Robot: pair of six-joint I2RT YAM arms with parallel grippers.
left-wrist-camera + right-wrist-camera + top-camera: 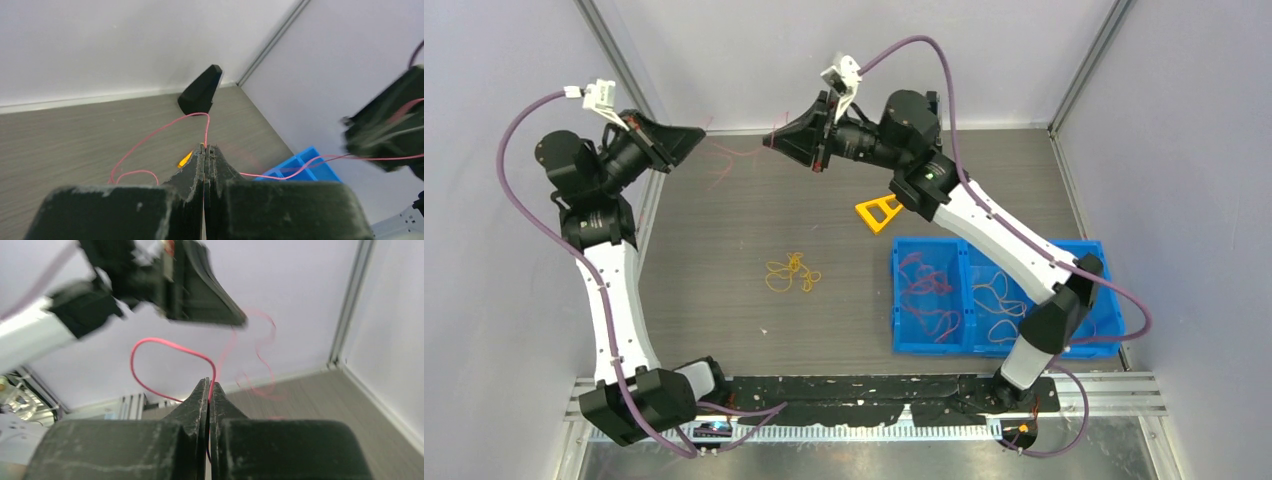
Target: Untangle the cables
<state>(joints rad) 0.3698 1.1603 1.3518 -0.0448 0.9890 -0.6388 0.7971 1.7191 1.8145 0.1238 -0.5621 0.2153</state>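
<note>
Red cable (206,130), just one, clamped in left hand (204,149) and right hand (209,384); one yellow tangle (792,272) lies apart.

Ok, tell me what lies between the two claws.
A red cable, pinched by the left claw and right claw, hangs between them: faint in the top view, clear in both wrist views.

There are two robot arms, the left arm (612,290) and the right arm (994,225), and two grippers, the left gripper (699,133) and the right gripper (769,142). One red cable (150,339) is stretched between them. In the centre of the top view lies one yellow tangle (792,273); its strands cannot be counted. At the right are one yellow triangle (877,212) and one blue bin (904,345) with three compartments, holding one red tangle (927,290) and one pale tangle (996,300).
</note>
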